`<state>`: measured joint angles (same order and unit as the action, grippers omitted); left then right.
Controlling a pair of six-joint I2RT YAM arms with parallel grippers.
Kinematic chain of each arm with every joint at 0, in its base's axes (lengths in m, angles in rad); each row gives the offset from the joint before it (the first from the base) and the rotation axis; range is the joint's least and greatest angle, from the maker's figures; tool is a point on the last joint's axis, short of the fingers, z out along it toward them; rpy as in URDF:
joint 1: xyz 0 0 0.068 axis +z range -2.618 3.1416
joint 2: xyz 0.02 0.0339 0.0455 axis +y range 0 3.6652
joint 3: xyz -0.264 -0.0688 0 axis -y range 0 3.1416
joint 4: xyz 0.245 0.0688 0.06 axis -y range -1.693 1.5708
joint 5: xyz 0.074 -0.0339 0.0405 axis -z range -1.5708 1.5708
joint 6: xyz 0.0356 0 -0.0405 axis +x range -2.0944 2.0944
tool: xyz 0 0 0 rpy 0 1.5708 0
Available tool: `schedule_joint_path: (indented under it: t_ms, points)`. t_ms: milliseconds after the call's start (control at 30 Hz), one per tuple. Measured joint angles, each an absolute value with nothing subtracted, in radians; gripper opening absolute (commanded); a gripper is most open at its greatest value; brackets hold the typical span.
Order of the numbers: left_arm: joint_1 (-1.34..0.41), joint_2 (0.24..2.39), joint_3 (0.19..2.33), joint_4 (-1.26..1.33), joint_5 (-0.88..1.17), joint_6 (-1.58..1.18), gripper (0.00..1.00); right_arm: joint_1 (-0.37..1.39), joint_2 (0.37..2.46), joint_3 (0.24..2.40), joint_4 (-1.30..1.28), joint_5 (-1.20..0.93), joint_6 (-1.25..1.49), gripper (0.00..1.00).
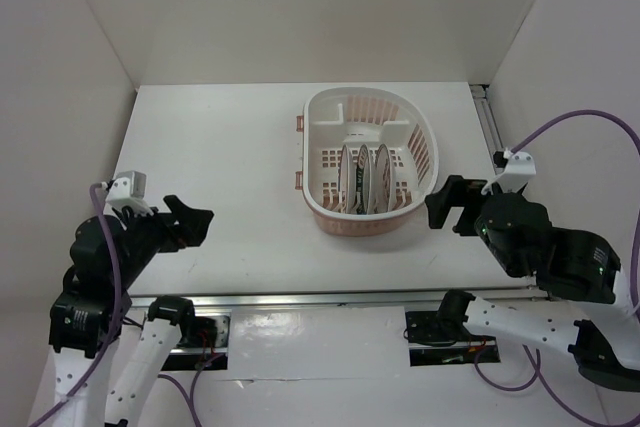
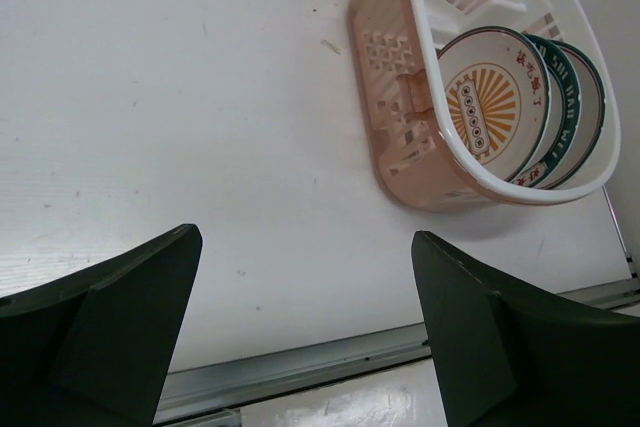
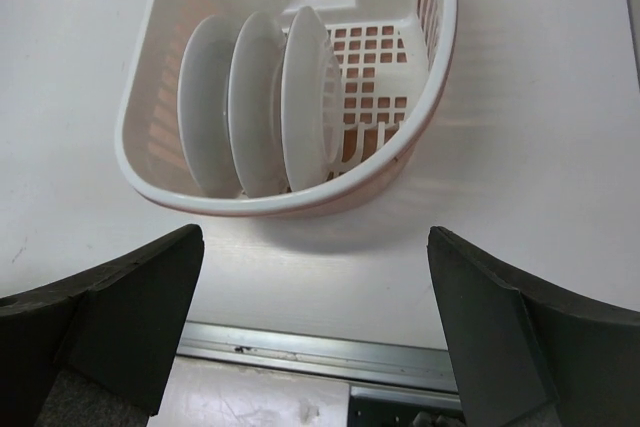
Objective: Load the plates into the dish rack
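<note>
Three plates [image 1: 362,179] stand on edge, side by side, inside dish rack [image 1: 428,142], frame centre in top view. Left gripper [image 1: 196,226] sits lower left, well apart. Right gripper [image 1: 447,209] is just beside the rack's lower-right wall. Both jaws are spread, holding nothing.

**Lettering on the plates, only partly legible**

In the left wrist view, the sunburst plate [image 2: 488,105] stands in the dish rack [image 2: 400,97]. It carries red characters at about two o'clock from its orange centre, and they are too small to read. Just behind it, the teal-banded plate [image 2: 562,119] has white capitals running round its dark band from roughly two to five o'clock. They look like "SHI BAN" and "WE", though I cannot be sure. More red marks sit near five o'clock by the rims, and I cannot tell which plate bears them. From the top camera the plates' print is too small to read.
</note>
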<state>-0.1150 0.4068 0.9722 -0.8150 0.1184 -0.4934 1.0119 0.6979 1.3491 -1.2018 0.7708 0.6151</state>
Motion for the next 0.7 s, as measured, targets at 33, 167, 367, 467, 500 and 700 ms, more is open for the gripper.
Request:
schedule_joint_path:
  t_ms: [33, 167, 367, 467, 500, 700]
  points:
    - [-0.115, 0.4, 0.978, -0.83, 0.107, -0.493, 1.0, 1.012, 0.692, 1.349, -1.209, 0.76, 0.612, 1.0]
    - [-0.115, 0.373, 1.003, -0.897, 0.073, -0.493, 1.0, 1.012, 0.687, 1.348, -1.222, 0.719, 0.609, 1.0]
    - [-0.115, 0.348, 1.061, -0.971, 0.064, -0.494, 1.0, 1.012, 0.668, 1.318, -1.237, 0.681, 0.62, 1.0]
    - [-0.115, 0.347, 1.062, -0.992, 0.064, -0.496, 1.0, 1.012, 0.622, 1.316, -1.24, 0.668, 0.629, 1.0]
    - [-0.115, 0.347, 1.062, -0.999, 0.065, -0.496, 1.0, 1.012, 0.606, 1.316, -1.242, 0.664, 0.632, 1.0]
    - [-0.115, 0.348, 1.062, -1.005, 0.072, -0.496, 1.0, 1.007, 0.567, 1.316, -1.269, 0.646, 0.641, 1.0]
